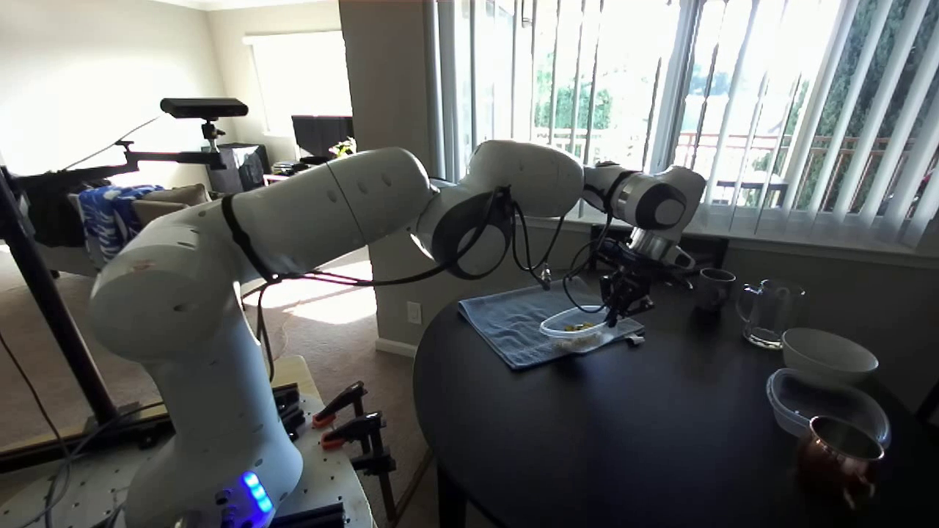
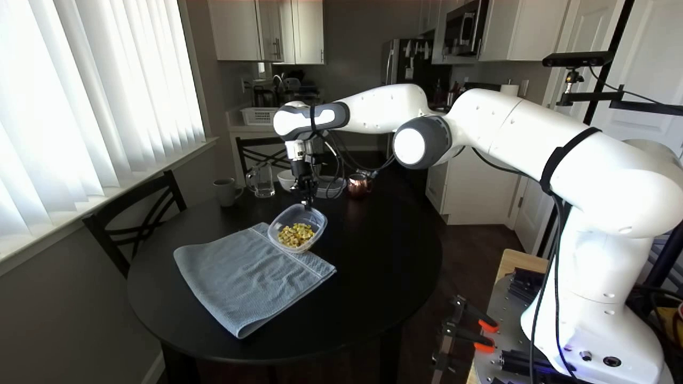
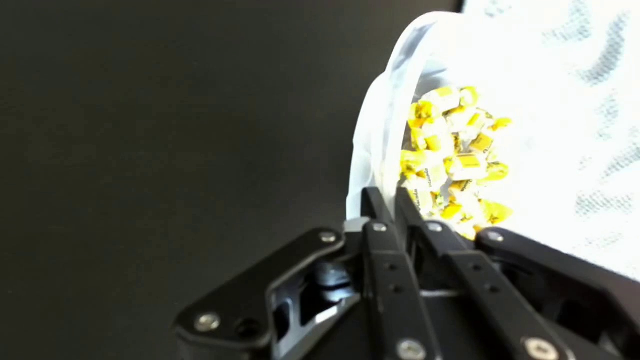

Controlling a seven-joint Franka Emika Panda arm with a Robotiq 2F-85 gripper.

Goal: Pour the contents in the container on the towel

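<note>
The container (image 2: 302, 215) is a small, translucent white squarish tub over one edge of the blue-grey towel (image 2: 245, 282). It looks somewhat tilted, and I cannot tell whether it touches the cloth. The contents (image 2: 295, 235), yellow wrapped candies, lie inside it. My gripper (image 3: 384, 200) is shut on the tub's rim, one finger inside and one outside. In the wrist view the tub wall (image 3: 382, 125), candies (image 3: 462, 150) and overexposed towel (image 3: 605, 165) show. In an exterior view the gripper (image 1: 612, 317) holds the tub's table-side end; the towel (image 1: 506, 323) lies flat.
The dark round table (image 1: 587, 425) also bears a mug (image 1: 714, 288), a glass pitcher (image 1: 772, 315), a white bowl (image 1: 829, 356), a clear plastic tub (image 1: 796, 414) and a copper mug (image 1: 840, 462). Chairs (image 2: 144, 218) stand around it, near the window blinds (image 2: 106, 96).
</note>
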